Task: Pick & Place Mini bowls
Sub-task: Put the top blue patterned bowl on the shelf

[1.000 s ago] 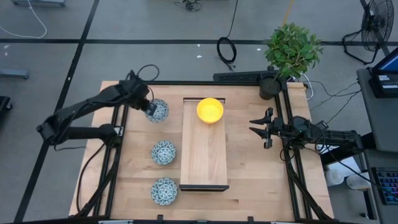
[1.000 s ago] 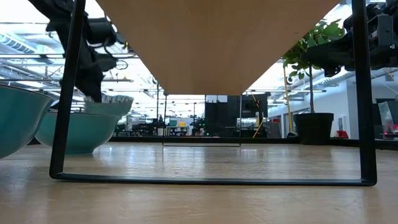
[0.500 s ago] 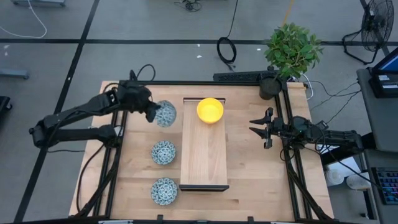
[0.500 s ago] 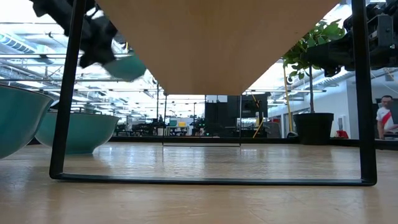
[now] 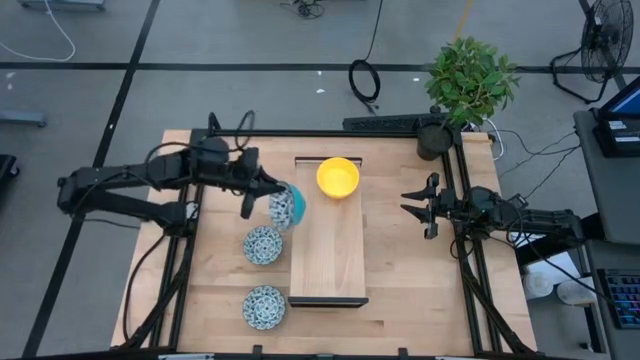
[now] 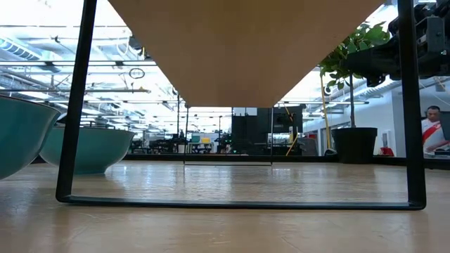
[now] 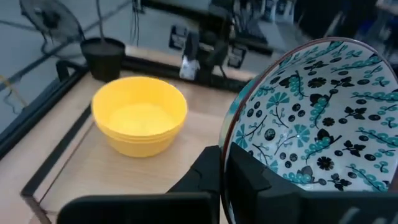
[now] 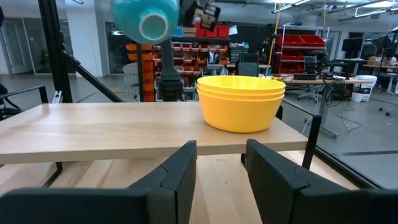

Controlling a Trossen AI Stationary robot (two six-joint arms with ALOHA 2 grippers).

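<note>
- While the left gripper [image 5: 272, 200] is pinching the rim of a patterned bowl [image 5: 287, 206], one finger inside and one outside, the bowl is hanging in the air, tipped on its side, at the left long edge of the wooden tray [image 5: 327, 262] near its far end.
- The left wrist view is showing the patterned inside of the held bowl [image 7: 311, 124] facing the camera, with the stack of yellow bowls [image 7: 139, 122] sitting beyond it.
- Judgement: the bowl is looking like glazed ceramic or hard melamine, so stiff, smooth, probably slippery at the rim and liable to chip if dropped. A rim pinch is the only workable hold, since the body is too wide for the fingers. It needs levelling before release.
- The yellow stack [image 5: 338, 177] is occupying the far end of the tray. Judgement: this is the main obstacle, so a set-down just nearer than it on the bare tray surface is looking safest.
- Two more patterned bowls [image 5: 263, 245] [image 5: 264, 306] are sitting on the tabletop [image 5: 420, 280] beside the tray's left edge, clear of the carry path.
- The right gripper [image 5: 416, 207] is hovering with its fingers apart near the tabletop's right edge, well away from the tray.
- A potted plant [image 5: 468, 85] is standing at the far right corner.
</note>
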